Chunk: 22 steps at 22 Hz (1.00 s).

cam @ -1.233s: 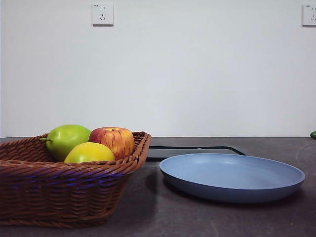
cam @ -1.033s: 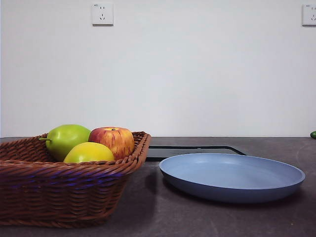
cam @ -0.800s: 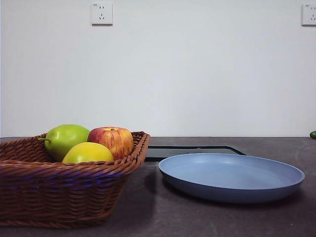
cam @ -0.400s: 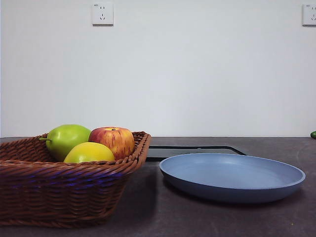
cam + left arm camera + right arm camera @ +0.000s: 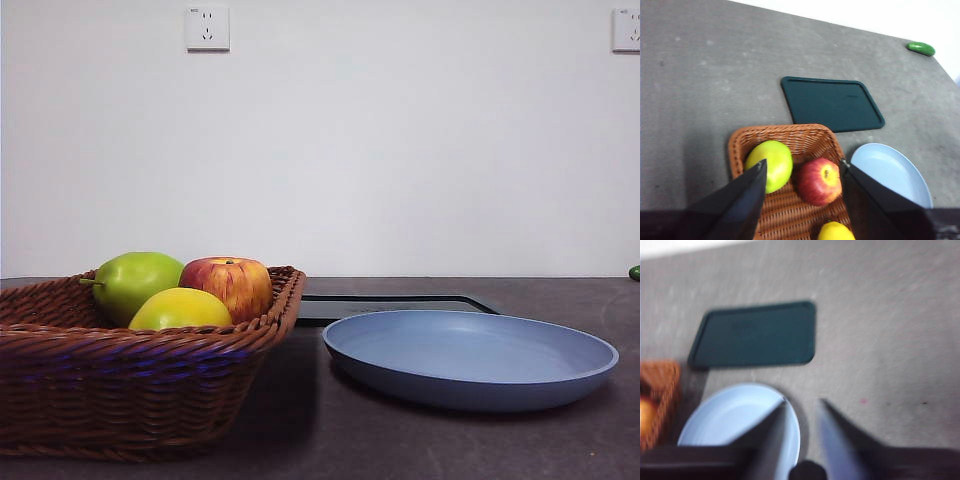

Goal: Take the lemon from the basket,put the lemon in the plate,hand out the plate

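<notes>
Left gripper hangs above the basket, fingers spread wide; the lemon lies inside, below them. Right gripper, fingers narrowly parted, hovers by the plate rim.

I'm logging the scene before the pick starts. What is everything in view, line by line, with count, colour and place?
lemon: one, yellow, in the basket, nearest the front camera
apple: one, red-yellow streaked, in the basket beside the lemon
pear-like fruit: one, green, in the basket next to the apple
basket: one, brown wicker, on the table beside the plate
plate: one, grey-blue, nothing on it, on the table
tray: one, black, flat, on the table beyond the basket and plate
small green object: one, near the table's far edge; too small to identify
wall sockets: two, white, on the wall
left gripper: black, open, above the basket
right gripper: black, open, above the plate's edge; blurred
</notes>
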### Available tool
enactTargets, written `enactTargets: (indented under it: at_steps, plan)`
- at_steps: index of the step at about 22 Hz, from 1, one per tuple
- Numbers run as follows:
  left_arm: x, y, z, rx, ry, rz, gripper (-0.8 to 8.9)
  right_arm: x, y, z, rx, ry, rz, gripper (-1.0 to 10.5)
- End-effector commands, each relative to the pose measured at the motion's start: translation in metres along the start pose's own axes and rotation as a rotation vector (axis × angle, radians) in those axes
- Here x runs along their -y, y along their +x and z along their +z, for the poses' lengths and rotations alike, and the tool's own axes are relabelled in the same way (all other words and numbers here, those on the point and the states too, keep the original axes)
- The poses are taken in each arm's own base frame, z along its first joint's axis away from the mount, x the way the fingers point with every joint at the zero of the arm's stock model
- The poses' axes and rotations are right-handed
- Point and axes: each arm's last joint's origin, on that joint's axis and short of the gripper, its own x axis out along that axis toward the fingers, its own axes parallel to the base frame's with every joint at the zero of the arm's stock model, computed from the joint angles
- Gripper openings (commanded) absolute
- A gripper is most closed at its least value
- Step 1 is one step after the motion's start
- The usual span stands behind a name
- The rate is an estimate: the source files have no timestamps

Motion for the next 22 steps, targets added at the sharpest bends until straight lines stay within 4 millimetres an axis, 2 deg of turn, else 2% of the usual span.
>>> enactTargets:
  at_steps: [1, 5, 7, 9, 13, 17, 19, 22]
  plan:
    - [0.005, -0.001, 0.004, -0.013, 0.02, -0.019, 2.81, 0.0, 0.013, 0.004, -0.047, -0.036, 0.01, 3.0]
    - [0.017, 0.0, -0.005, -0.123, 0.021, -0.156, 3.16, 0.002, 0.043, -0.002, -0.204, -0.015, 0.041, 3.3]
    - [0.024, 0.001, -0.01, -0.185, -0.004, -0.216, 3.8, 0.004, 0.06, -0.007, -0.3, 0.001, 0.056, 3.3]
    - [0.028, 0.004, -0.016, -0.24, -0.014, -0.187, 4.04, 0.006, 0.075, -0.01, -0.365, 0.011, 0.047, 3.3]
    - [0.032, 0.015, -0.024, -0.321, -0.014, -0.093, 4.04, 0.008, 0.09, -0.014, -0.417, 0.019, 0.043, 3.3]
    - [0.039, 0.034, -0.028, -0.404, -0.01, -0.114, 4.04, 0.009, 0.109, -0.019, -0.483, 0.039, 0.086, 3.3]
    - [0.042, 0.043, -0.029, -0.42, 0.002, -0.129, 4.04, 0.011, 0.125, -0.025, -0.538, 0.045, 0.091, 3.3]
    - [0.046, 0.044, -0.029, -0.41, 0.017, -0.142, 4.04, 0.013, 0.149, -0.033, -0.596, 0.071, 0.136, 3.2]
